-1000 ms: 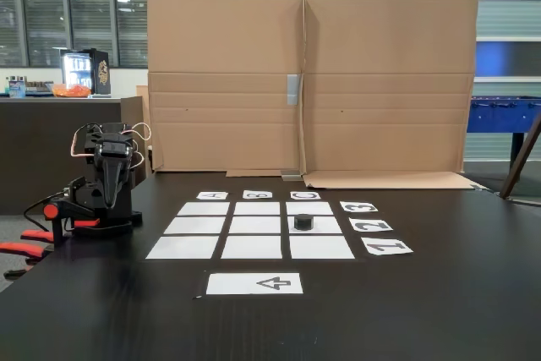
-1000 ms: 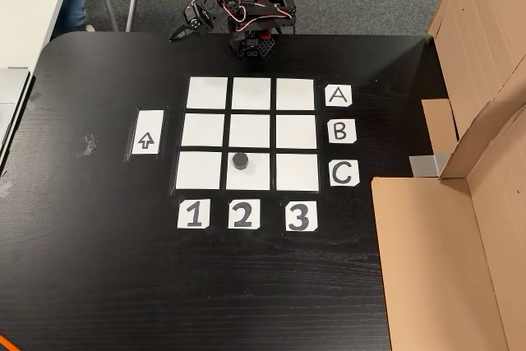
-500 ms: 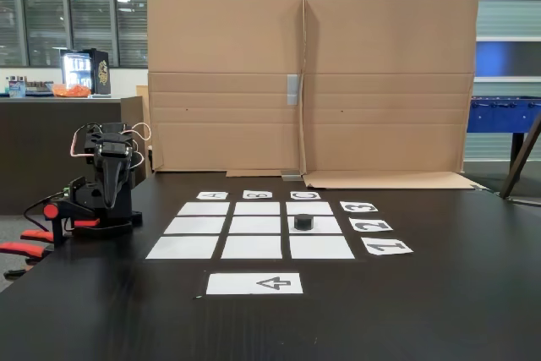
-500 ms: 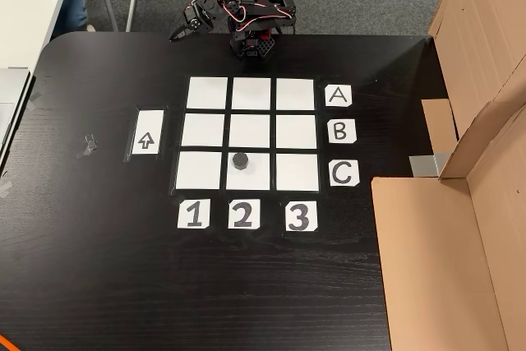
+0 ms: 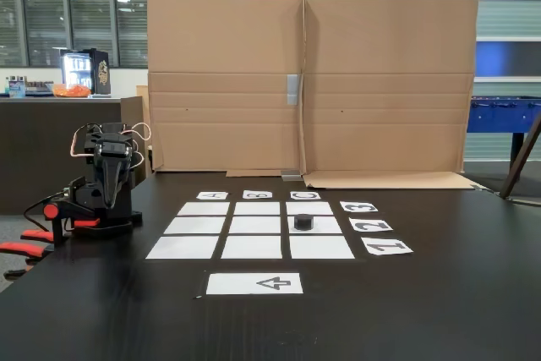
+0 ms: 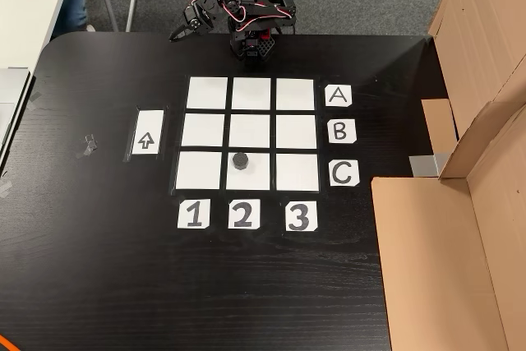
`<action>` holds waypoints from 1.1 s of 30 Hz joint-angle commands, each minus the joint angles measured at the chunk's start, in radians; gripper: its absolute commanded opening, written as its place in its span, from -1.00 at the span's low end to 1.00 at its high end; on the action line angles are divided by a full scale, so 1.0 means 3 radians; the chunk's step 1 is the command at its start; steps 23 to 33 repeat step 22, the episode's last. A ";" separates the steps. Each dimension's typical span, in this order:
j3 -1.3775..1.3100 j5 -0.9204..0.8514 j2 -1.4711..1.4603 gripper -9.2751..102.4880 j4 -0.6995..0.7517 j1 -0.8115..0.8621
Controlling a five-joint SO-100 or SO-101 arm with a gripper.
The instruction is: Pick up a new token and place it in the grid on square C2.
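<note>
The gripper [image 6: 182, 29] is sitting folded at the table's [image 6: 99, 285] far edge; its jaws are closed. The token [image 6: 239, 159] is resting on square C2 [image 6: 253, 177] of the grid [image 6: 207, 93]; placement looks done, nothing left.

My arm [image 6: 246, 18] sits folded at the table's far edge in the view from above, its base [image 6: 253, 43] planted there and the links doubled back over it. In the low side view the arm [image 5: 106, 179] stands at the left, upper link upright, the forearm tucked down against it. My gripper [image 6: 181, 32] points out to the left in the view from above, low beside the base; in the side view it hangs downward [image 5: 110, 196]. My jaws are closed, with nothing between them. Red and white wires loop over my wrist.
</note>
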 commanded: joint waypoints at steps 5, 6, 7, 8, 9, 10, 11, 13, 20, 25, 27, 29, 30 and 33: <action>0.0005 -0.0046 0.0010 -0.82 -0.0031 0.0010; 0.0005 -0.0046 0.0010 -0.82 -0.0036 0.0010; 0.0005 -0.0046 0.0010 -0.82 -0.0036 0.0010; 0.0005 -0.0046 0.0010 -0.82 -0.0036 0.0010; 0.0005 -0.0051 0.0010 -0.82 -0.0041 0.0010; 0.0005 -0.0051 0.0010 -0.82 -0.0046 0.0010; 0.0005 -0.0051 0.0010 -0.82 -0.0046 0.0010; 0.0005 -0.0072 0.0010 -0.82 -0.0046 0.0005; 0.0005 -0.0072 0.0010 -0.82 -0.0031 0.0005; 0.0005 -0.0072 0.0010 -0.82 -0.0026 0.0005; 0.0005 -0.0072 0.0010 -0.82 -0.0026 0.0005; 0.0005 -0.0072 0.0010 -0.82 -0.0026 0.0005; 0.0005 -0.0072 0.0010 -0.82 -0.0026 0.0005; 0.0005 -0.0072 0.0010 -0.82 -0.0026 0.0005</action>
